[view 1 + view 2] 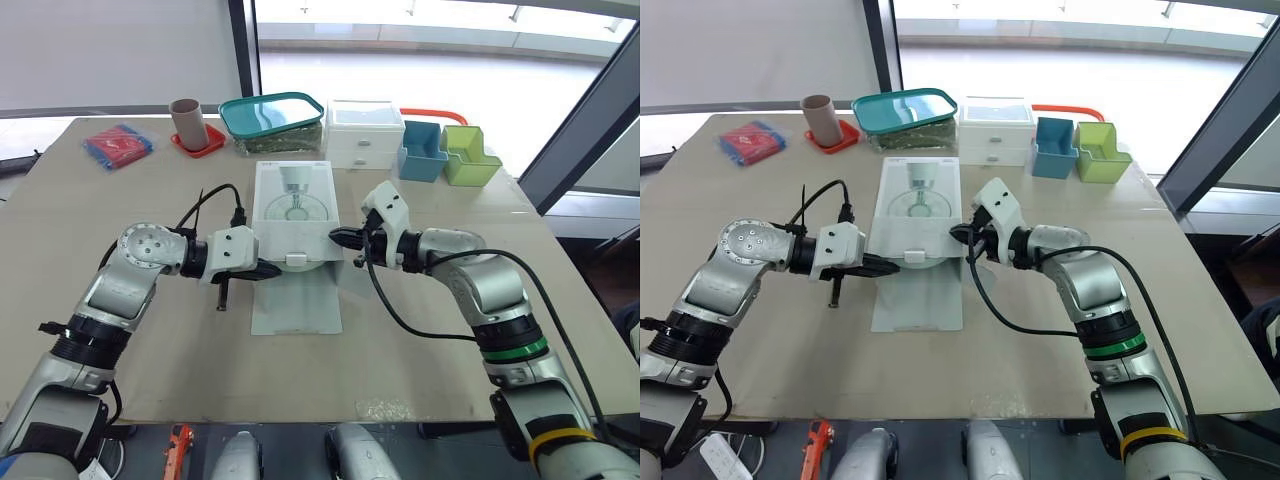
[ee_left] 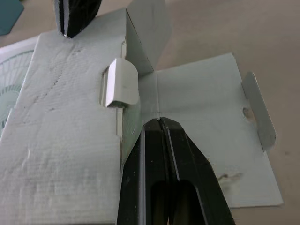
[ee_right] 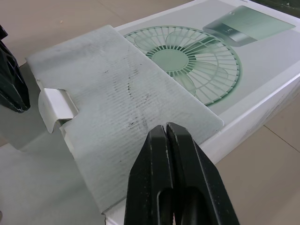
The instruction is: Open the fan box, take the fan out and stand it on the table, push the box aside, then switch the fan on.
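No readable text or numbers, even on fan box (image 3: 262, 56)

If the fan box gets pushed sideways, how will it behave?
The fan box lies low and flat on the table, so it likely slides, not tips. Its thin open flap looks floppy and may drag or fold.

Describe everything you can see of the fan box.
The fan box is white cardboard with a green fan printed on top, lying flat on the table. Its near end is open: one long flap lies flat on the table toward the robot, and a scuffed grey flap with a bent tab covers part of the picture. The shut left gripper and right gripper sit at its near corners.
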